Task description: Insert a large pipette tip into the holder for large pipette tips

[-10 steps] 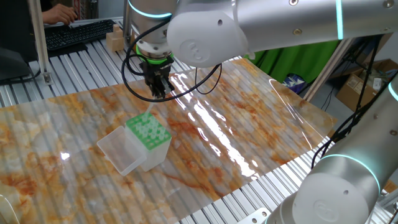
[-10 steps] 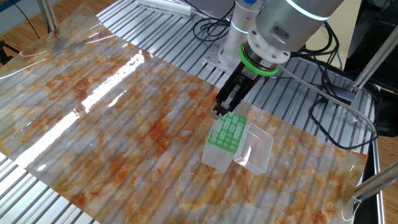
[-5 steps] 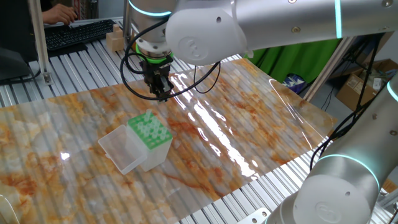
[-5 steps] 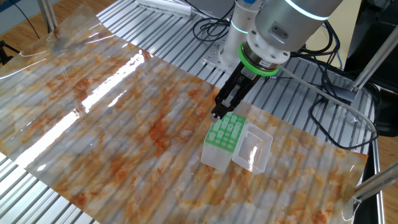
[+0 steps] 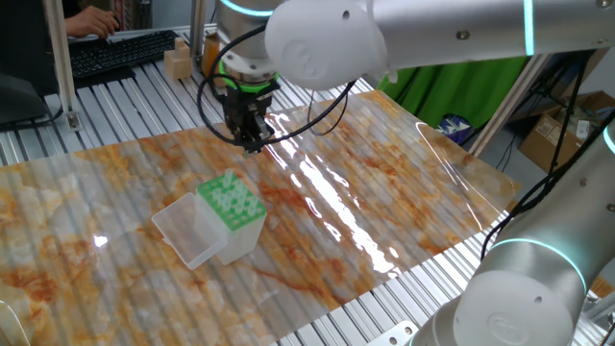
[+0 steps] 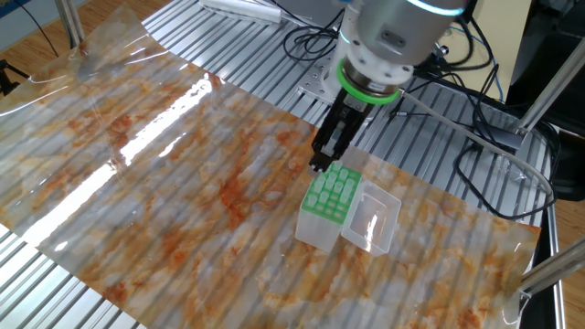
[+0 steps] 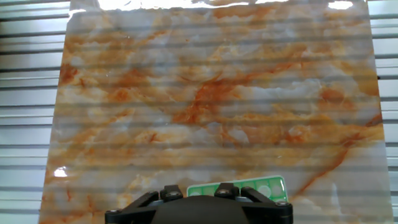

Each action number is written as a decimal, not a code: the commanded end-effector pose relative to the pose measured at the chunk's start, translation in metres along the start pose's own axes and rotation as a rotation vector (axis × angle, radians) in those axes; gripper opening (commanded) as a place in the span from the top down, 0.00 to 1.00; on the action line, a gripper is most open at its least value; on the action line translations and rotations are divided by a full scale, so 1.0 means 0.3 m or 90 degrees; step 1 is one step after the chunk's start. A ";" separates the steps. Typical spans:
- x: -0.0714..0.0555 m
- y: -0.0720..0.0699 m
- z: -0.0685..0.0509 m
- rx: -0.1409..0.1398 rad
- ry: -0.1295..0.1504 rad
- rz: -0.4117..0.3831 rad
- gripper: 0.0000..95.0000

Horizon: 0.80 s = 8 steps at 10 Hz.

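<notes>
The holder for large pipette tips (image 5: 231, 200) is a clear box with a green perforated rack and its clear lid (image 5: 187, 231) hinged open beside it. It also shows in the other fixed view (image 6: 333, 190), and its rack shows at the bottom edge of the hand view (image 7: 249, 186). A whitish large pipette tip (image 5: 229, 179) stands in a hole at the rack's far edge. My gripper (image 5: 251, 144) hangs a little above that far edge, empty, with its fingers only slightly apart. From the other side the tip shows just beside the gripper (image 6: 317, 166).
The holder sits on a marbled orange sheet (image 5: 384, 192) over a slatted metal table. A keyboard (image 5: 120, 48) and a small wooden block (image 5: 178, 60) lie at the back left. Cables (image 6: 475, 155) trail behind the arm. A second arm's base (image 5: 519, 288) stands at the front right.
The gripper let go of the tip and stayed above the rack. The tip stays standing in the holder.
</notes>
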State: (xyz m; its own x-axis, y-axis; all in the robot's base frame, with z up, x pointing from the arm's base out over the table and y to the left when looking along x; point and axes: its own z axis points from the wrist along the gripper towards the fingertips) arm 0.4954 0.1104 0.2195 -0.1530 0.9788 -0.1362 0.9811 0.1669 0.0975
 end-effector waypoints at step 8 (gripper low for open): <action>-0.139 0.051 0.092 0.017 0.127 -0.428 1.00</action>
State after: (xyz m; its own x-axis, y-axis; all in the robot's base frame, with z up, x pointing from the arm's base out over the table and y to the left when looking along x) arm 0.5148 0.0797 0.2049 -0.6043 0.7967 -0.0020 0.7964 0.6041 0.0299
